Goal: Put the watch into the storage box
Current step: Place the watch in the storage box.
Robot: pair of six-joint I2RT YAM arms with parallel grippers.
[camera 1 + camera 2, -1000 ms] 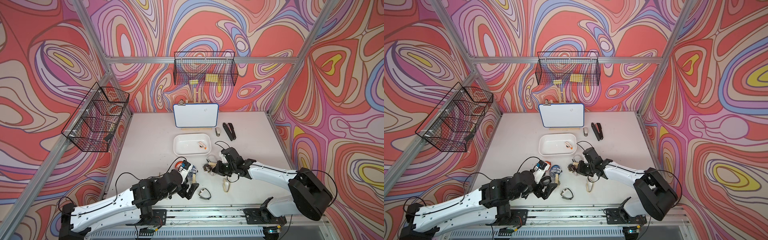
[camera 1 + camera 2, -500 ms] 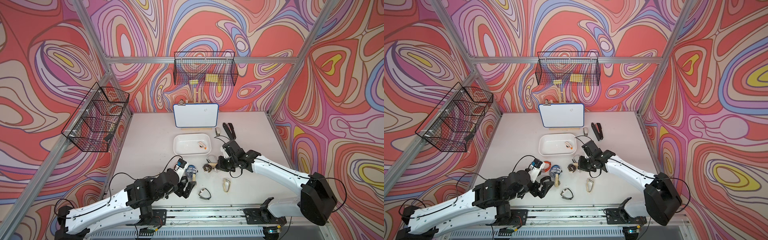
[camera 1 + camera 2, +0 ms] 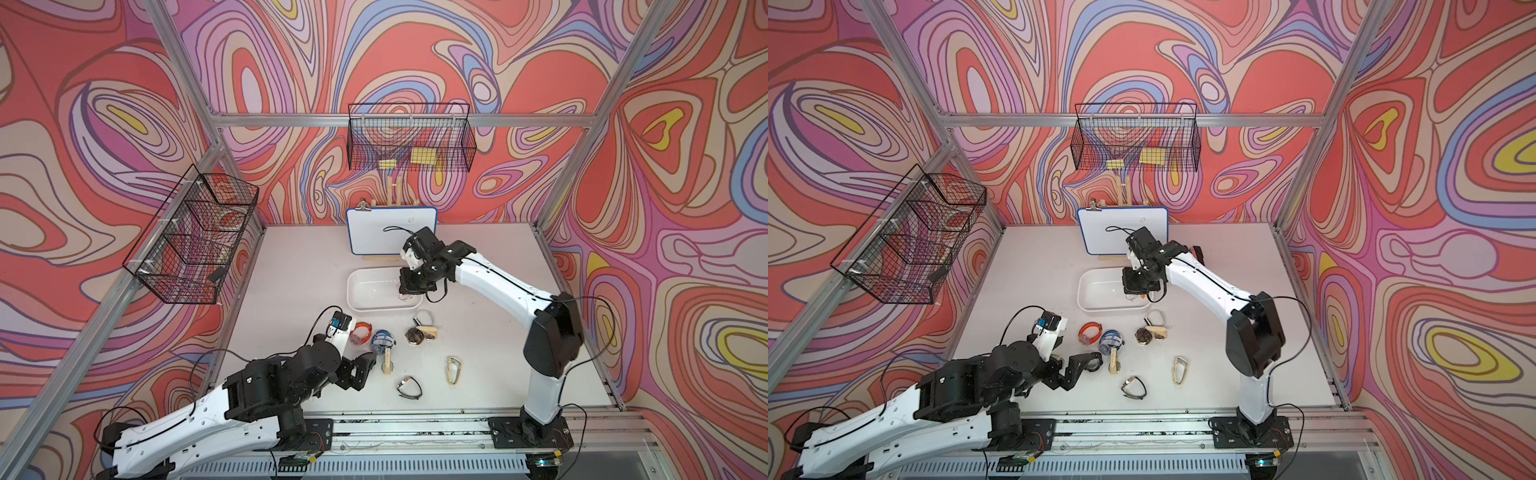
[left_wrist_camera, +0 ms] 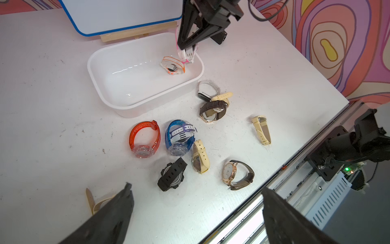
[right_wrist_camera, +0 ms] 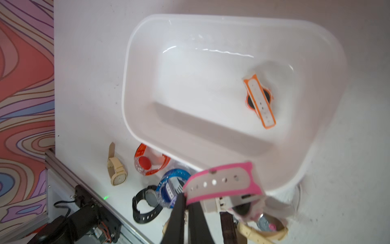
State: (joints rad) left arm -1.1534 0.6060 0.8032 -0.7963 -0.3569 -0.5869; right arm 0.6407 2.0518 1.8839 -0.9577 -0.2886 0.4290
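**Pink watch poised at the box's edge**

Nearest the camera, the left gripper [image 4: 195,188] hung wide open and empty, high over the table. A black watch [image 4: 172,177] lay just ahead of its fingers among other loose watches. Beyond them the right gripper [image 4: 186,47] was clenched on the strap of a pink watch [image 4: 185,56]. The watch dangled under its tips, just inside the end wall of the box [image 4: 92,71] and just above an orange watch [image 4: 173,66] on the floor. A whiteboard [image 4: 118,14] stood behind.

The margin looked thin. Let go this close to the wall, the watch could catch the rim and tip out, or land on the orange watch.

Both top views hid most of the pink watch under the gripper. Only the left wrist view showed it hanging inside the wall. The right wrist view showed the strap's holes and a blurred case, with the rim right beneath.
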